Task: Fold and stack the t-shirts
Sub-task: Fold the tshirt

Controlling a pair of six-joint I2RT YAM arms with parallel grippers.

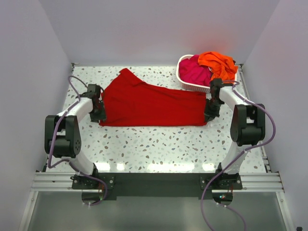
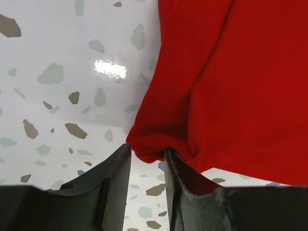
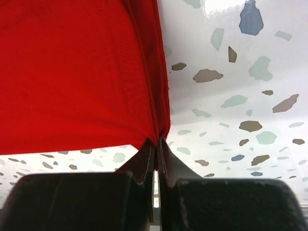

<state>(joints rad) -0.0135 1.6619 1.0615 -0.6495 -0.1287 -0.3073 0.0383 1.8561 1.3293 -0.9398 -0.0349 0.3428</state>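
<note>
Three pale walls (image 1: 144, 29) close in a white counter (image 1: 159, 144) speckled with grey, brown and blue chips, glossy with glare along its near edge. Spread across it lies the deep red t-shirt (image 1: 151, 103). The right claw (image 3: 158, 140) is clenched on its right edge. The left claw (image 2: 147, 151) stands parted, the shirt's left corner bunched at its tips. At the far right corner a white basket (image 1: 185, 83) holds the magenta t-shirt (image 1: 195, 72) and the orange t-shirt (image 1: 216, 62).

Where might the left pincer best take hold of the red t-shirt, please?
The bunched corner fold of the red t-shirt at its left end, approached low from the left: the cloth is gathered thick there on the table, right at the open tips of the left pincer.
</note>
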